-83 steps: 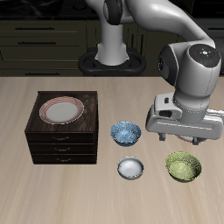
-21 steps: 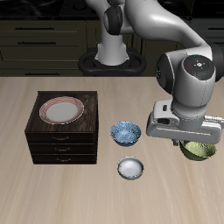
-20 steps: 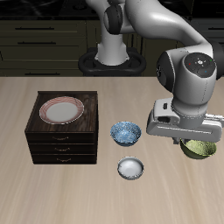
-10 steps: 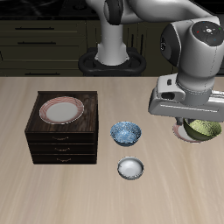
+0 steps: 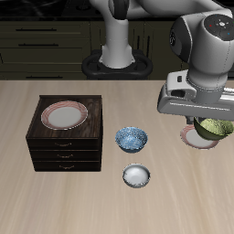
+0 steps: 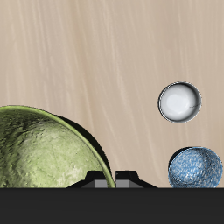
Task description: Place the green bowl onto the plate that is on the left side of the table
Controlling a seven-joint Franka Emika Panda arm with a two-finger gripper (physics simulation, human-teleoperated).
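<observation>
The green bowl (image 5: 218,129) hangs from my gripper (image 5: 210,122), which is shut on its rim and holds it above the table. Just under and beside the bowl, part of the plate (image 5: 191,138) with the pinkish-red rim shows on the table; the rest is hidden by the bowl and my hand. In the wrist view the green bowl (image 6: 44,156) fills much of the picture right against the fingers (image 6: 96,181). The plate is out of sight in that view.
A dark wooden drawer cabinet (image 5: 64,146) carries a second, pinkish-rimmed plate (image 5: 64,115). The blue patterned bowl (image 5: 131,139) and the small white-grey bowl (image 5: 136,175) stand mid-table; they also show in the wrist view, blue bowl (image 6: 194,167) and white bowl (image 6: 180,102).
My gripper took hold of the green bowl, lifted it off the table and carried it back and sideways. It now hangs by the pinkish-rimmed plate, which has come into view.
</observation>
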